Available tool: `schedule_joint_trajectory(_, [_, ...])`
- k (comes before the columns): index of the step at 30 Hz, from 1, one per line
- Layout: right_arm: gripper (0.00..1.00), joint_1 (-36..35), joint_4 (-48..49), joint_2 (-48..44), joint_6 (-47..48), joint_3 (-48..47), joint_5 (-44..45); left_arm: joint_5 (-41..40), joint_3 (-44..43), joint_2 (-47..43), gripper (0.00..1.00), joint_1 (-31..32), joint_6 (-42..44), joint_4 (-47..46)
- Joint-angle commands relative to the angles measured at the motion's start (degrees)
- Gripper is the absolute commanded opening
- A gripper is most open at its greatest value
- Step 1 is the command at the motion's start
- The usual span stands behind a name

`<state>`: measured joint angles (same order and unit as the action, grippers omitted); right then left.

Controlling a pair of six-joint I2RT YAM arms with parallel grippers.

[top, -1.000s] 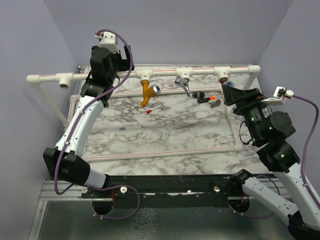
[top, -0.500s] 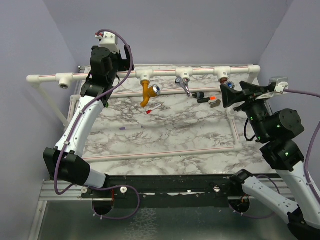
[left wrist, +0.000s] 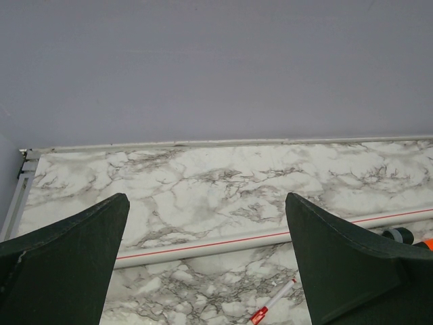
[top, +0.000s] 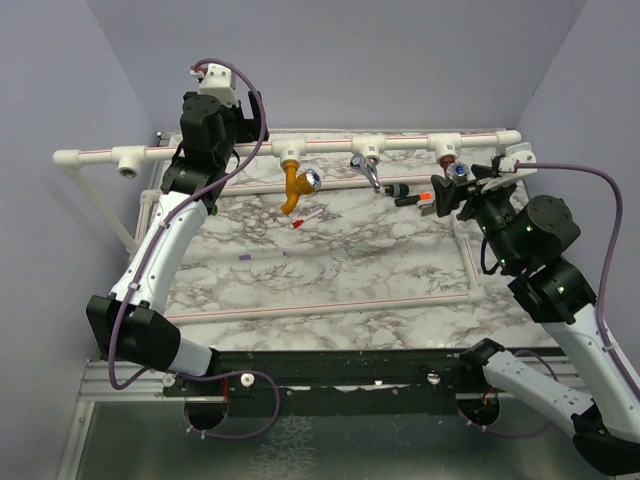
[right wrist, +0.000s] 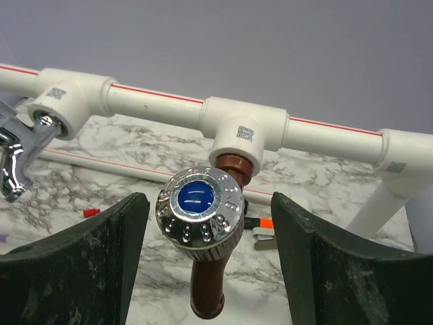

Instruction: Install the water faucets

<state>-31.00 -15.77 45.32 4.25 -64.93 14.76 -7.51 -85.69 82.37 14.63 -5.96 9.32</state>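
The dark brown faucet (right wrist: 206, 271), with a chrome knob with a blue centre (right wrist: 199, 203), hangs from the rightmost tee of the white pipe (top: 400, 143); it also shows in the top view (top: 452, 166). My right gripper (right wrist: 208, 203) is open, one finger on each side of the knob, not touching it; in the top view (top: 452, 192) it sits just in front of that faucet. The mustard-orange faucet (top: 292, 188) and the silver-grey faucet (top: 366, 172) hang from the middle tees. The black faucet (top: 398, 189) lies on the table. My left gripper (left wrist: 206, 203) is open and empty, high near the pipe (top: 238, 122).
The leftmost tee socket (top: 128, 163) is open. A red-capped white pen (top: 305, 218) and black-and-orange pieces (top: 415, 199) lie on the marble top (top: 330, 270). A white pipe frame (top: 320, 308) borders the marble. Purple walls close in on the back and both sides.
My right gripper has turned and now straddles the brown faucet's knob. The left arm has not moved.
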Motion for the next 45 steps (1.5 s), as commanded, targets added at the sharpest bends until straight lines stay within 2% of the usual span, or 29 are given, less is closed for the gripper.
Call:
schedule_joint_trajectory(1, [0.76, 0.24, -1.63, 0.76, 2.76, 0.48, 4.2, 1.28, 1.6, 3.5, 0.99, -0.04, 0.29, 5.81])
schedule_joint_trajectory(9, [0.65, 0.24, 2.8, 0.88, 4.23, 4.23, 8.93, 1.18, 1.58, 3.68, 0.99, -0.05, 0.29, 5.87])
schedule_joint_trajectory(12, [0.58, 0.24, 4.2, 0.69, 3.71, 4.97, 8.87, 1.18, 1.53, 3.75, 0.99, -0.13, 0.27, 5.88])
schedule_joint_trajectory(20, [0.28, 0.24, 7.7, -1.21, -3.79, 7.19, 7.1, 1.18, 1.5, 3.68, 0.99, -0.13, 0.26, 5.88])
schedule_joint_trajectory(27, [0.01, 0.24, 11.57, -3.93, -18.3, 10.23, 6.34, 1.43, 1.5, 3.47, 0.99, -0.13, 0.18, 5.88])
schedule_joint_trajectory(37, [0.01, 0.24, 19.3, -6.6, -46.32, 16.33, 8.7, 1.7, 1.49, 2.97, 0.99, -0.13, 0.02, 5.88])
schedule_joint_trajectory(45, [0.01, 0.24, 24.95, -6.34, -73.48, 20.97, 5.89, 1.71, 1.52, 3.01, 0.99, -0.13, 0.04, 5.88])
